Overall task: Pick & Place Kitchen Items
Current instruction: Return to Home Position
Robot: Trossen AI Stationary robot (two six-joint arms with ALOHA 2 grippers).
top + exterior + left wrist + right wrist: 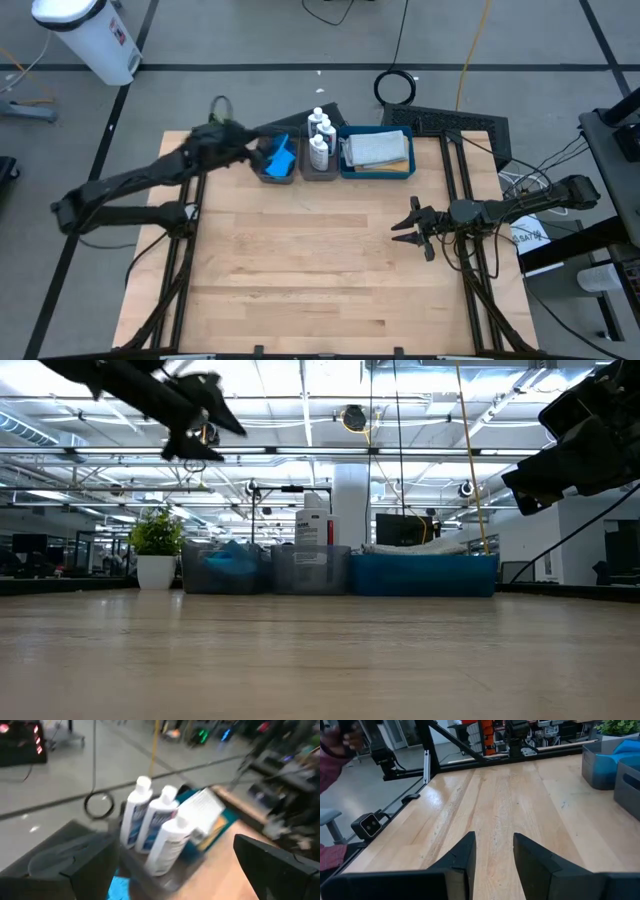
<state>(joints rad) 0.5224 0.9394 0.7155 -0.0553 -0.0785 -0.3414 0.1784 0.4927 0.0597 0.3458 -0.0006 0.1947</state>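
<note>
While the left hand (252,150) hovers spread and empty over the bench's (300,270) far edge, stock reads as follows.

- **Three white bottles (319,148):** upright in the middle grey bin (322,176), caps up, long axes vertical. Likely light, rigid and slick; grip mid-body.
- **Blue sponges (282,160):** in the left grey bin (268,178). Soft; pinch gently.
- **Grey cloth (376,148):** folded flat in the blue tray (380,175), long side along the far edge. Limp.
- **Right hand (405,222):** mostly closed, empty, near the right edge.
</note>
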